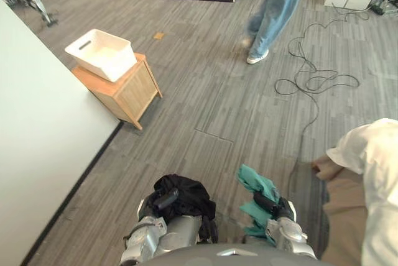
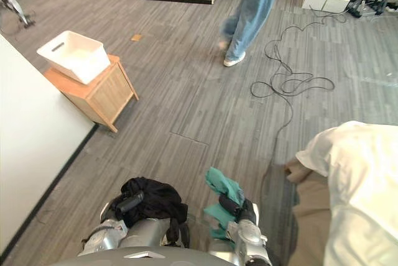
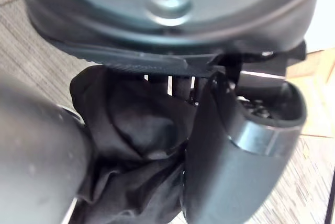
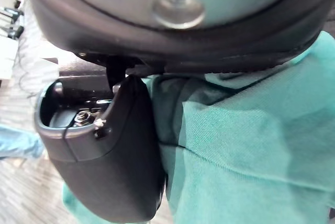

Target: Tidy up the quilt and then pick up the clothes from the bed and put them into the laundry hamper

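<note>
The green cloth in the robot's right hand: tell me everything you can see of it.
The teal-green cloth garment is bunched and creased, matte like cotton. The robot's right hand is curled round its middle, holding it above the grey plank floor; one crumpled end sticks up past the hand, more hangs below. It is beside, but apart from, the black garment in the left hand.

Open floor (image 1: 205, 110) is found ahead of the fingers (image 1: 169, 197) of the left hand (image 1: 161, 203); beyond, a cabinet (image 1: 127, 89) and 1 person (image 1: 277, 11) are met.
</note>
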Available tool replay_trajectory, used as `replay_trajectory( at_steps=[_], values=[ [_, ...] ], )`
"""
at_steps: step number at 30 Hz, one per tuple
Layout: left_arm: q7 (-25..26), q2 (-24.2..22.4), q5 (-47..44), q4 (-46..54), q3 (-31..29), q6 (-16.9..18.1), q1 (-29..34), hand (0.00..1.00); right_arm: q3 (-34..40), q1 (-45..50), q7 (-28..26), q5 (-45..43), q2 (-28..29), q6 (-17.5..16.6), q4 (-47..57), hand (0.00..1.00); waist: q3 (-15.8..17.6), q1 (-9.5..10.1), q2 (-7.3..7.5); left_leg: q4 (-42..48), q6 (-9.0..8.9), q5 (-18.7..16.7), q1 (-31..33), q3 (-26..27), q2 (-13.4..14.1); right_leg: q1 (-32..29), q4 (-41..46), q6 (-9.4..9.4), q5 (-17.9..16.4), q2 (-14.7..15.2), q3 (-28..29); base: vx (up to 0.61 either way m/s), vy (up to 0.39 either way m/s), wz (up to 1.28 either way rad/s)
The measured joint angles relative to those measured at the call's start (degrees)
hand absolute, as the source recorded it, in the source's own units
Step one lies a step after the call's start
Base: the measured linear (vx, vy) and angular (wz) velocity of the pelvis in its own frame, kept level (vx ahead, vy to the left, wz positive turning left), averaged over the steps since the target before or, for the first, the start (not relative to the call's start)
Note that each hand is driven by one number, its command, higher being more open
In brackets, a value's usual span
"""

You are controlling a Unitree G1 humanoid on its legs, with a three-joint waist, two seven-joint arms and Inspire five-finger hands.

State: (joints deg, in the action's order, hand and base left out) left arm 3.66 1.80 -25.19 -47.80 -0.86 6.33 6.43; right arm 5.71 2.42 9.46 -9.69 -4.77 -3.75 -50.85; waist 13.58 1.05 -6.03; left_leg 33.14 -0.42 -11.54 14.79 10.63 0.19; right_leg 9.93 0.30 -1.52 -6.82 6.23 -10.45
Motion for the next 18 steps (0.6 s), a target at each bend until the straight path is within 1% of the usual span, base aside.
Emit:
replay_trajectory(
  at_steps=[1, 2, 3, 4, 5, 6, 7, 8, 9, 10, 11, 12, 13, 14, 15, 16, 17, 18],
  values=[
    [0.0, 0.0, 0.0, 0.0, -0.2, 0.0, -0.1, 0.00, 0.0, 0.0, 0.0, 0.0, 0.0, 0.1, 0.0, 0.00, 0.0, 0.15, 0.16, -3.5, 0.01, 0.1, 0.0, -0.1, 0.5, -0.2, -0.2, -0.02, 0.0, 0.5, 0.2, 0.15, 0.143, -0.04],
    [-0.1, -0.1, 0.0, 0.1, -0.1, 0.0, -0.3, 0.00, 0.1, -0.4, 0.1, 0.0, 0.0, 0.2, 0.0, 0.00, 0.2, 0.18, 0.45, -11.3, -1.03, 2.5, 0.2, -1.0, 0.8, -0.9, -0.5, -0.54, -0.3, 1.6, 0.3, 0.25, 0.234, 0.13],
    [-0.1, -0.4, 0.0, 0.2, -0.1, 0.0, -1.0, 0.00, 0.6, -1.1, 0.4, 0.0, -0.1, 0.7, 0.0, 0.00, 0.3, 0.23, 0.57, -19.9, -1.88, 8.1, 0.7, -1.7, 1.3, -1.7, -0.4, -1.93, -1.1, 2.8, 0.2, 0.21, 0.206, 0.20],
    [0.0, -0.5, 0.0, 0.2, -0.1, 0.0, -1.3, 0.00, 0.6, -1.3, 0.7, 0.0, -0.2, 0.8, 0.0, 0.00, 0.2, 0.29, 0.55, -21.2, -2.83, 11.6, 0.4, -0.7, 1.2, -1.8, -0.5, -2.50, -1.4, 3.3, 0.3, 0.20, 0.183, 0.20],
    [0.1, -0.6, 0.0, 0.2, -0.1, 0.0, -1.7, 0.00, 0.6, -1.8, 0.7, 0.1, -0.1, 0.8, 0.0, 0.00, 0.2, 0.41, 0.44, -21.5, -1.12, 12.4, 0.1, -0.1, 0.5, -2.0, -0.6, -3.07, -1.8, 4.0, 0.3, 0.25, 0.170, 0.09],
    [0.2, -0.2, 0.0, 0.9, -0.1, -0.1, -1.8, 0.00, 0.5, -3.1, 0.6, 0.1, 0.4, 0.9, -0.1, 0.00, 0.8, 0.84, 2.05, -19.8, 0.81, 9.6, 0.7, 0.5, -1.0, -1.5, -0.6, -2.95, -1.9, 5.6, 0.2, 0.42, 0.219, 0.04],
    [0.4, 0.2, -0.3, 1.2, -0.2, -0.1, -2.3, 0.00, 0.3, -3.9, 0.1, 0.2, 1.2, 0.9, 0.1, 0.00, 1.0, 1.33, 2.90, -17.0, 2.72, 6.9, 1.1, 0.7, -1.9, -1.3, 1.0, -4.68, -1.1, 6.6, 0.0, 0.43, 0.207, 0.00],
    [0.5, 0.3, -0.8, 1.2, 0.0, -0.2, -2.5, 0.00, 0.3, -4.2, -0.2, 0.2, 1.4, 0.9, 0.1, 0.00, 1.0, 1.68, 2.98, -15.9, 2.98, 5.7, 0.8, 0.9, -2.1, -1.6, 2.8, -5.36, -1.0, 7.1, 0.4, 0.41, 0.162, -0.18],
    [0.7, 0.3, -1.5, 2.3, 0.5, -0.3, -1.9, 0.00, 0.4, -5.3, -0.6, 0.3, 2.2, 1.0, 0.1, 0.00, 1.0, 1.85, 2.83, -15.3, 3.27, 2.8, -1.9, 1.8, -1.9, -4.8, 13.6, -6.96, -2.1, 8.1, 1.7, 0.32, 0.154, -0.27],
    [0.7, 0.4, -1.5, 2.5, 0.7, -0.3, -1.5, 0.00, 0.4, -5.6, -0.6, 0.3, 2.6, 1.0, 0.3, 0.00, 1.0, 1.80, 2.71, -15.9, 3.71, 2.3, -3.7, 2.1, -1.9, -6.8, 19.9, -7.05, -2.1, 8.5, 2.4, 0.49, 0.204, -0.37],
    [0.8, 1.1, -1.5, 2.8, 2.1, -0.3, -1.2, 0.00, 0.4, -5.7, -0.7, 0.3, 3.2, 1.0, 1.6, 0.00, 1.0, 1.75, 2.85, -17.5, 4.04, 1.0, -8.2, 2.5, -2.0, -11.5, 33.9, -9.39, -0.3, 9.5, 4.1, 0.53, 0.170, -0.15],
    [1.1, 1.8, -1.5, 3.0, 3.7, -0.3, -1.2, 0.00, 0.4, -5.4, -0.9, 0.3, 3.3, 0.9, 2.3, 0.00, 1.0, 1.44, 3.06, -19.5, 4.19, 0.0, -13.0, 2.2, -2.3, -15.0, 46.4, -9.28, -0.4, 9.9, 4.4, 0.56, 0.148, -0.04],
    [1.2, 2.2, -1.5, 3.1, 4.6, -0.3, -1.2, 0.00, 0.4, -5.4, -1.0, 0.3, 3.3, 0.9, 2.3, 0.00, 1.0, 1.11, 3.07, -20.6, 4.23, -0.3, -15.4, 1.8, -2.4, -16.3, 50.5, -7.94, -1.2, 9.9, 3.8, 0.52, 0.078, 0.24],
    [1.3, 2.6, -1.4, 3.4, 5.6, -0.1, -1.6, 0.00, 0.5, -5.7, -1.2, 0.4, 3.2, 0.8, 2.4, 0.00, 1.0, -0.27, 3.01, -23.3, 4.23, -0.5, -19.5, 0.4, -2.4, -18.6, 55.4, -4.94, -3.4, 10.1, 0.7, 0.42, 0.038, 0.33],
    [1.3, 2.7, -1.4, 3.4, 5.7, -0.1, -2.0, 0.00, 0.6, -5.8, -1.1, 0.4, 3.1, 0.8, 2.7, 0.00, 1.0, -0.94, 2.99, -24.6, 4.24, -0.5, -21.3, -0.3, -2.3, -20.1, 56.3, -3.60, -4.2, 10.0, -0.9, 0.62, -0.032, 0.59],
    [2.0, 2.6, -1.4, 3.3, 5.7, -0.1, -4.1, 0.00, 0.7, -6.0, -1.1, 0.4, 3.0, 0.6, 4.0, 0.00, 1.6, -2.26, 2.54, -26.7, 4.16, -0.6, -25.0, -2.4, -1.0, -24.9, 54.5, -0.27, -6.7, 7.6, -4.1, 0.53, -0.081, 0.50],
    [2.3, 2.5, -1.3, 3.2, 5.7, -0.1, -4.9, 0.00, 0.7, -6.2, -1.2, 0.3, 2.9, 0.5, 4.0, 0.00, 2.2, -2.77, 2.20, -26.6, 4.14, -0.6, -26.0, -2.9, 0.0, -26.0, 51.6, 0.45, -7.2, 6.2, -4.3, 0.63, -0.153, 0.59],
    [2.4, 2.5, -1.2, 3.2, 5.7, -0.1, -6.3, 0.00, 0.8, -6.5, -1.2, 0.3, 2.8, 0.4, 4.2, 0.00, 2.8, -3.28, 1.42, -26.2, 4.01, -0.7, -27.5, -3.5, 1.9, -27.9, 43.2, 0.74, -7.3, 2.9, -5.1, 0.42, -0.139, 0.37]
  ],
)
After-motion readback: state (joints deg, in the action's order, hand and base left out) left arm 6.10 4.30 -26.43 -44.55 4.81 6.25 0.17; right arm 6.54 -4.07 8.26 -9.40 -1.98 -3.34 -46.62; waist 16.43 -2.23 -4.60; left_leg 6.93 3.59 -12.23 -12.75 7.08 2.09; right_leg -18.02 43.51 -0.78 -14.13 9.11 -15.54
